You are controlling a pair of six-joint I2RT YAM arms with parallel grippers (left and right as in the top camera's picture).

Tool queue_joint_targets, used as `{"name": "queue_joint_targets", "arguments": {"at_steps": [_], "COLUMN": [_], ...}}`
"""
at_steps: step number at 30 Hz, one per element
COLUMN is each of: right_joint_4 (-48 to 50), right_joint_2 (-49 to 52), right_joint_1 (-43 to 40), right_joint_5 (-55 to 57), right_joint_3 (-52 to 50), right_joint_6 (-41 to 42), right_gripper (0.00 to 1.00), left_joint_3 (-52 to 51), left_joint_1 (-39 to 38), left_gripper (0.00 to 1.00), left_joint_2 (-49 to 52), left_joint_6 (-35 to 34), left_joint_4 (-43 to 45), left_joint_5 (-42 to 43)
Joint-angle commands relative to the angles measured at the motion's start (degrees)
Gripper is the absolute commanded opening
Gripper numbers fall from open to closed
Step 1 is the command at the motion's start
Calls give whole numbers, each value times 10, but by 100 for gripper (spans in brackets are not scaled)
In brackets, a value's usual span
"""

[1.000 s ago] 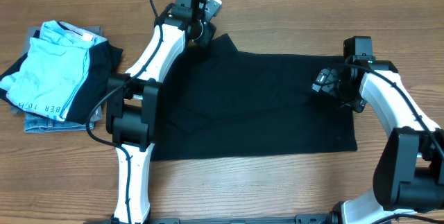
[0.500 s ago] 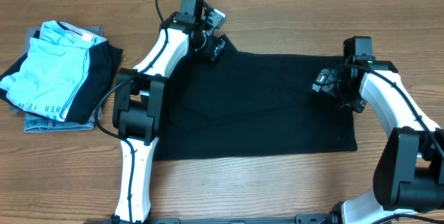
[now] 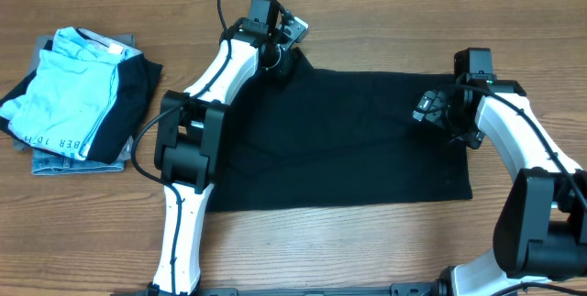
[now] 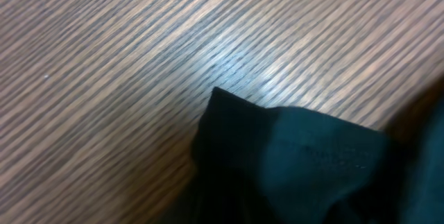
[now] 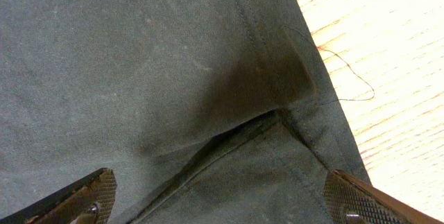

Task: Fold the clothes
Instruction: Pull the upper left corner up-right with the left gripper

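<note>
Black T-shirt (image 3: 339,140), thin and limp, lies flat mid-frame on the desk (image 3: 367,250); its corners likely give the surest hold. Right arm's jaws stand spread over its right seam. Whether the left arm's jaws, at its upper-left corner, are pinching it I cannot tell.

Black T-shirt (image 3: 339,140) spread flat; left hand (image 3: 278,60) at its far corner.
</note>
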Motion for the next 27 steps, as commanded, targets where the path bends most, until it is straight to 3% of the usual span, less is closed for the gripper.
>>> {"name": "queue_joint_targets", "arguments": {"at_steps": [1, 6, 12, 21, 27], "right_joint_4": [1, 1, 1, 1, 1], "right_joint_2": [2, 2, 2, 2, 2], "right_joint_1": [-2, -2, -2, -2, -2], "right_joint_5": [7, 7, 7, 7, 7], "right_joint_3": [-3, -3, -3, -3, -3], "right_joint_6": [-1, -1, -1, -1, 0], "right_gripper": [100, 100, 100, 100, 100], "left_joint_3": [8, 22, 61, 94, 95], "left_joint_1": [0, 0, 1, 3, 15], "left_gripper": [4, 4, 4, 4, 4], "left_joint_2": [11, 0, -32, -57, -57], "left_joint_6": [7, 4, -21, -29, -89], "left_joint_4": [-2, -8, -14, -54, -85], "left_joint_5": [-32, -64, -165, -181, -191]}}
